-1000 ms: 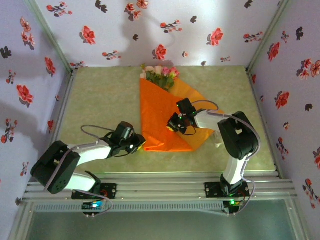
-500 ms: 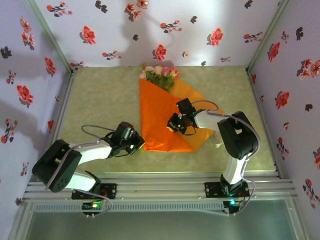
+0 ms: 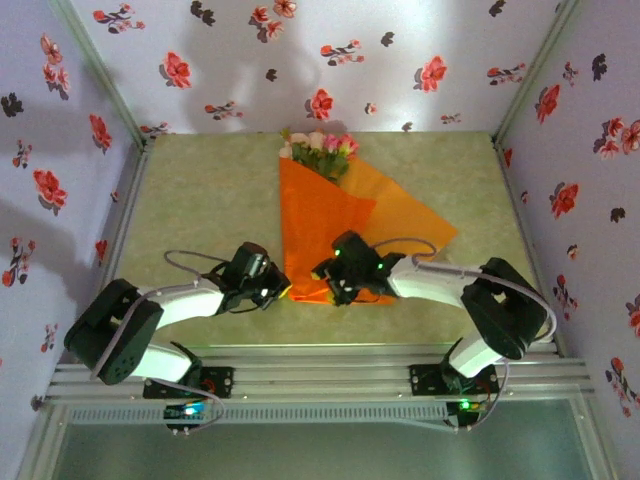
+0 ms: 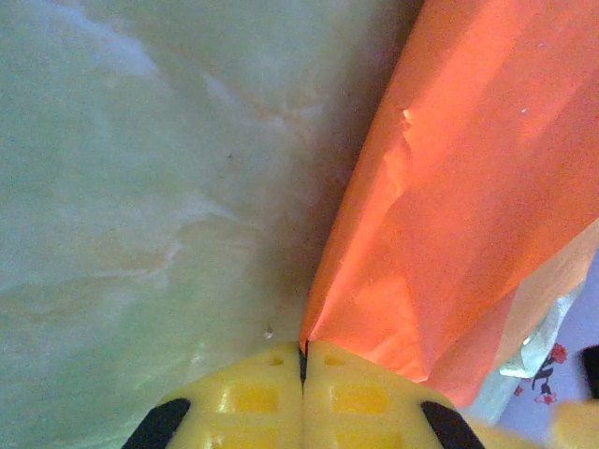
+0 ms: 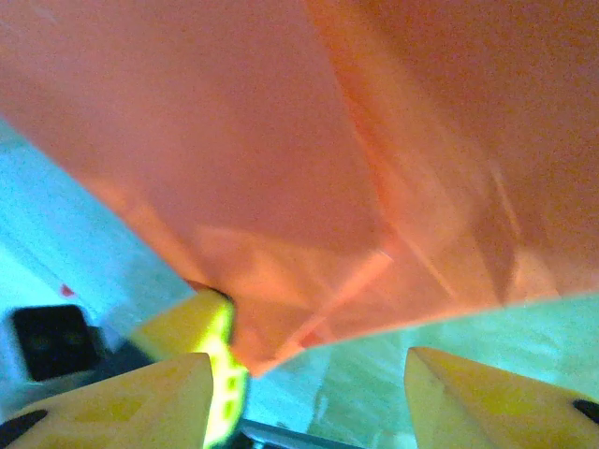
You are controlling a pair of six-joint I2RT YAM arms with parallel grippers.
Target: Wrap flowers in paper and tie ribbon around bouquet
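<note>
The orange paper (image 3: 320, 230) lies folded lengthwise over the flowers (image 3: 318, 148), whose pink and cream blooms stick out at its far end. This makes a loose bouquet, with one flap (image 3: 410, 215) spread out to the right. My left gripper (image 3: 283, 290) is shut on the paper's near left corner. In the left wrist view its yellow fingertips (image 4: 302, 360) pinch the paper (image 4: 468, 187) edge. My right gripper (image 3: 325, 283) is open at the paper's near end; in the right wrist view it (image 5: 309, 398) sits just below the paper (image 5: 328, 140). The ribbon is out of view.
The green table (image 3: 200, 200) is enclosed by flower-printed walls (image 3: 60, 150) on three sides. A metal rail (image 3: 320, 375) carrying both arm bases runs along the near edge. The left gripper's yellow finger (image 5: 211, 355) is close beside my right fingers.
My right gripper has let go of the paper's middle, opened, and moved down-left to the near end. The right flap is still spread out. The left gripper has stayed at the corner.
</note>
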